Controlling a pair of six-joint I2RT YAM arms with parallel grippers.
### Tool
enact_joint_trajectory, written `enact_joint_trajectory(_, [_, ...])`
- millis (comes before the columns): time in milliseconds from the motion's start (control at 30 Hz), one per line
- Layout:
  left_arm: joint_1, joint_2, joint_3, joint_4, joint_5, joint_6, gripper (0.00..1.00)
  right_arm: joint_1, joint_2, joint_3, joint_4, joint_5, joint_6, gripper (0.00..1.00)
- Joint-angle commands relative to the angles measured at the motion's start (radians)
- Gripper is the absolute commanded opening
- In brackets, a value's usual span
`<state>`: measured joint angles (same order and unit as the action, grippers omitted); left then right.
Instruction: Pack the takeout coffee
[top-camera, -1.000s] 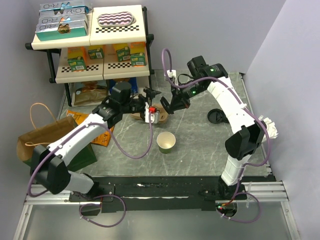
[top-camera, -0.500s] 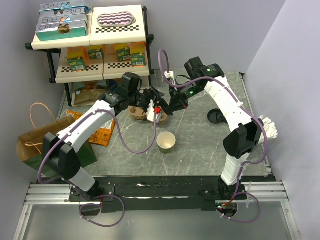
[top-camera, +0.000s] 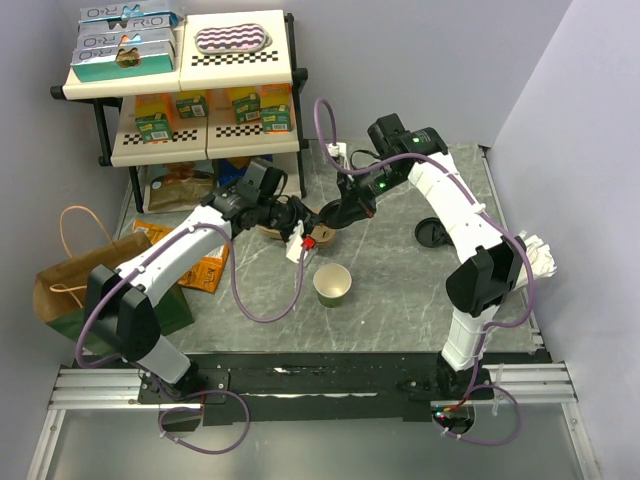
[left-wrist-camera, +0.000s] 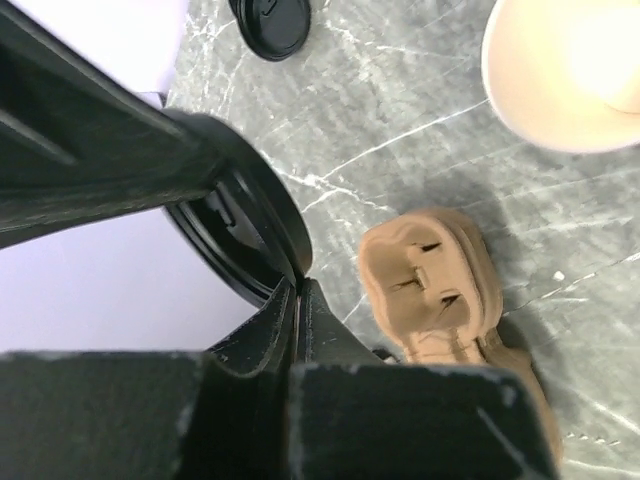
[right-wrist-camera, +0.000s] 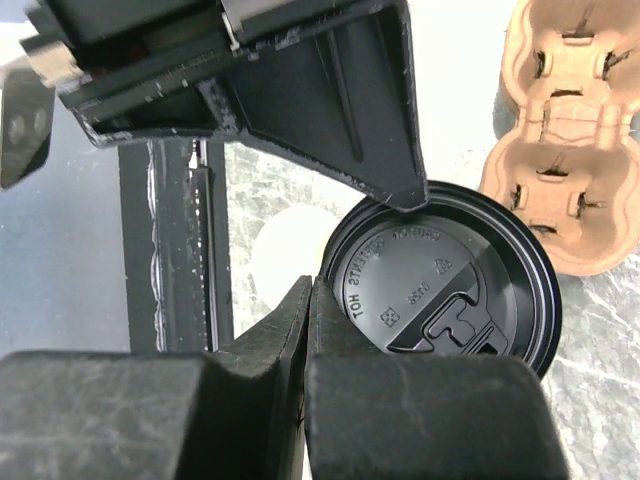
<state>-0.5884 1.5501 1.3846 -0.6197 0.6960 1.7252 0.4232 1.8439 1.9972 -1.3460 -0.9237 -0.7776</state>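
The grey marbled worktop (top-camera: 400, 290) fills the middle of the top view. A cream shelf rack (top-camera: 125, 152) stands at the upper left and a brown paper bag (top-camera: 85, 275) at the left edge, partly behind the left arm. Near the centre the brown moulded-pulp cup carrier (left-wrist-camera: 430, 285) lies flat; from above the arms cover most of it, and each wrist view cuts it off. The small green paper cup (top-camera: 332, 284) stands upright and uncovered just below centre, apart from the carrier. In the right wrist view it is only a washed-out pale patch. Above the carrier, the left gripper (left-wrist-camera: 298, 285) and right gripper (right-wrist-camera: 308, 290) are both clamped on opposite rims of one round black plastic lid (right-wrist-camera: 450, 280), which is hard to make out from above. A second black lid (top-camera: 432, 234) lies at the right.
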Motion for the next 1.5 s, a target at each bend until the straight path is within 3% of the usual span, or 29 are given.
enact_joint_trajectory(0, [-0.008, -0.054, -0.018, 0.093, 0.053, -0.1, 0.01, 0.009, 0.002, 0.044, -0.226, 0.005, 0.012, 0.0])
enact_joint_trajectory(133, [-0.01, -0.091, -0.051, 0.188, 0.034, -0.307, 0.01, 0.0, -0.024, 0.145, -0.228, 0.091, 0.057, 0.05])
enact_joint_trajectory(300, [-0.005, -0.159, -0.113, 0.264, 0.06, -0.73, 0.01, -0.116, -0.099, 0.321, -0.162, 0.108, 0.217, 0.36])
enact_joint_trajectory(333, [-0.001, -0.18, -0.12, 0.294, 0.077, -0.9, 0.01, -0.127, -0.123, 0.295, -0.104, 0.133, 0.253, 0.44])
enact_joint_trajectory(400, [0.004, -0.197, -0.15, 0.336, 0.15, -1.068, 0.01, -0.158, -0.185, 0.188, -0.081, 0.177, 0.25, 0.48])
enact_joint_trajectory(433, [0.007, -0.2, -0.162, 0.36, 0.181, -1.219, 0.01, -0.179, -0.201, 0.151, -0.079, 0.165, 0.236, 0.49])
enact_joint_trajectory(500, [0.007, -0.197, -0.179, 0.477, 0.275, -1.384, 0.01, -0.272, -0.256, 0.033, -0.056, 0.074, 0.23, 0.5])
enact_joint_trajectory(533, [0.007, -0.193, -0.18, 0.532, 0.302, -1.573, 0.01, -0.302, -0.284, -0.019, -0.021, 0.051, 0.268, 0.52])
enact_joint_trajectory(567, [0.012, -0.186, -0.177, 0.607, 0.339, -1.669, 0.01, -0.337, -0.316, -0.076, 0.102, 0.022, 0.3, 0.53])
enact_joint_trajectory(667, [0.016, -0.177, -0.189, 0.629, 0.404, -1.887, 0.01, -0.403, -0.452, -0.288, 0.349, -0.064, 0.421, 0.66])
enact_joint_trajectory(800, [0.036, -0.194, -0.35, 0.929, 0.555, -2.113, 0.01, -0.4, -0.525, -0.562, 0.618, -0.185, 0.579, 0.72])
enact_joint_trajectory(900, [0.036, -0.19, -0.456, 1.082, 0.583, -2.3, 0.01, -0.394, -0.526, -0.673, 0.735, -0.283, 0.705, 0.75])
enact_joint_trajectory(967, [0.035, -0.168, -0.537, 1.325, 0.6, -2.495, 0.01, -0.377, -0.526, -0.704, 0.748, -0.317, 0.735, 0.86])
enact_joint_trajectory(1033, [0.033, -0.145, -0.579, 1.484, 0.582, -2.605, 0.01, -0.365, -0.529, -0.73, 0.734, -0.323, 0.72, 0.87])
enact_joint_trajectory(1133, [0.024, -0.113, -0.614, 1.485, 0.559, -2.597, 0.01, -0.334, -0.537, -0.753, 0.688, -0.282, 0.666, 0.88])
enact_joint_trajectory(1333, [0.025, 0.03, -0.641, 1.709, 0.545, -2.774, 0.01, -0.261, -0.545, -0.848, 0.674, -0.161, 0.633, 0.88])
enact_joint_trajectory(1467, [0.029, 0.074, -0.627, 1.738, 0.554, -2.79, 0.01, -0.247, -0.531, -0.89, 0.677, -0.142, 0.63, 0.88])
